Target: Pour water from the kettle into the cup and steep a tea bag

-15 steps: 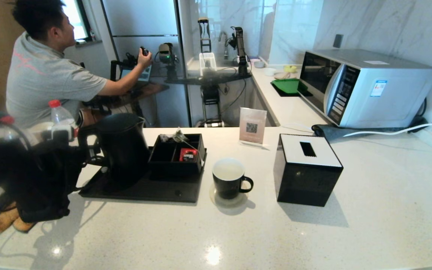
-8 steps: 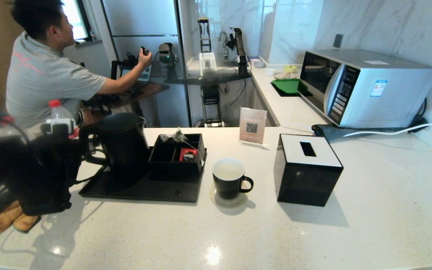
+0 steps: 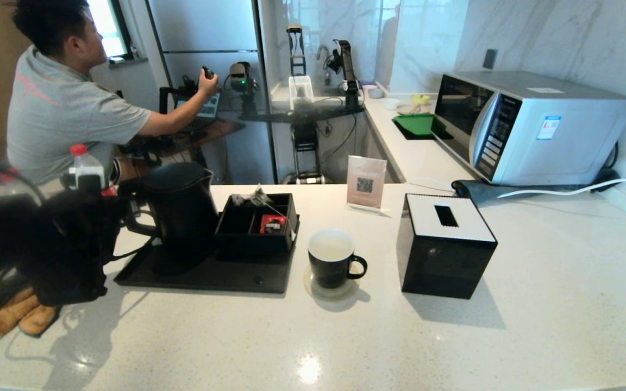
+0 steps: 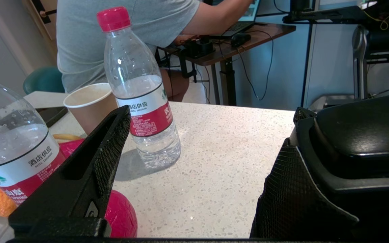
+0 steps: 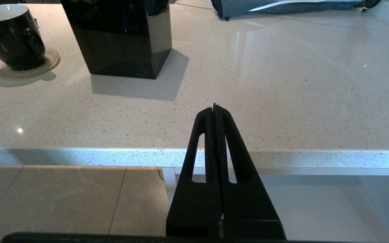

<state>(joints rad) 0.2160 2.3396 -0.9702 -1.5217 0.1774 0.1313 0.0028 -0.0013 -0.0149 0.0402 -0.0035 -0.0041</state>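
Kettle point(image 3: 180, 209) upright on black tray point(image 3: 204, 277) at worktop point(image 3: 345, 336) left; left gripper point(image 4: 194, 141) beside its handle, fingers point(image 4: 89, 168) spread wide, one against the kettle body, nothing grasped. Cup point(image 3: 332, 264) on coaster point(image 3: 332, 290) right of tray, next to black tissue box point(image 3: 443, 252). Right gripper point(image 5: 214, 111) parked off the worktop's near edge, fingers pressed together, empty.
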